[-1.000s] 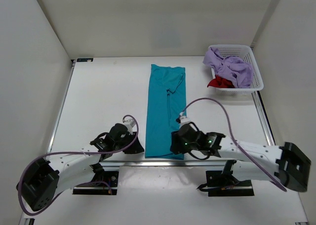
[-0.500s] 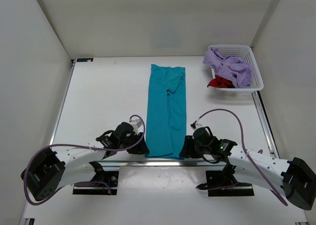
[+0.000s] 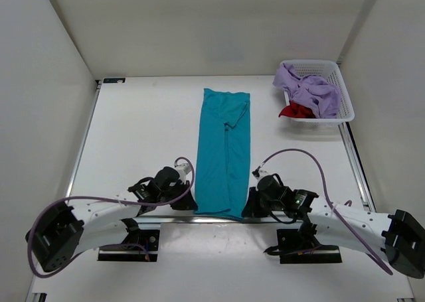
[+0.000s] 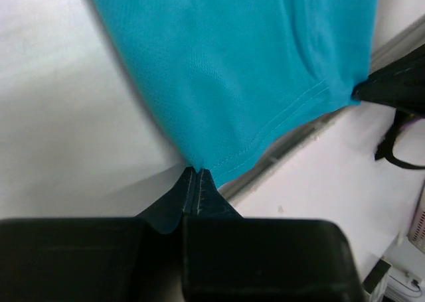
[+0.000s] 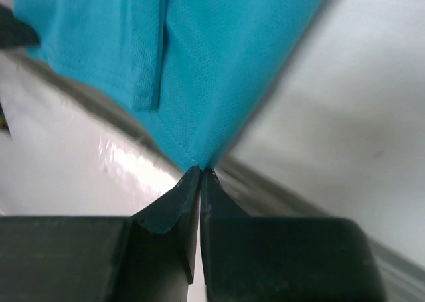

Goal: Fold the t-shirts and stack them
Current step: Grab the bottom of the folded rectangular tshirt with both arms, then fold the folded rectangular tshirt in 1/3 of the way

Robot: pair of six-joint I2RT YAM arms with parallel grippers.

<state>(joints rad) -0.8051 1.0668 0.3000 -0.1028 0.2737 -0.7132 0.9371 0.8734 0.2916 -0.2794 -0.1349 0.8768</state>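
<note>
A teal t-shirt [image 3: 224,152] lies folded into a long narrow strip down the middle of the table, its hem at the near edge. My left gripper [image 3: 191,202] is shut on the hem's near left corner [image 4: 199,164]. The right gripper [image 3: 250,206] is shut on the near right corner [image 5: 199,161]. Both corners sit pinched at the fingertips, just above the table's metal edge rail. A lavender t-shirt [image 3: 307,88] and a red t-shirt [image 3: 296,111] lie crumpled in the basket at the far right.
A white mesh basket [image 3: 332,68] stands at the table's far right corner. White walls close in the table on the left, back and right. The metal rail [image 3: 166,217] runs along the near edge, with both arm bases just below it.
Both grippers came in to the teal shirt's near corners and shut on them. The right arm swung from over the hem to its right corner.
</note>
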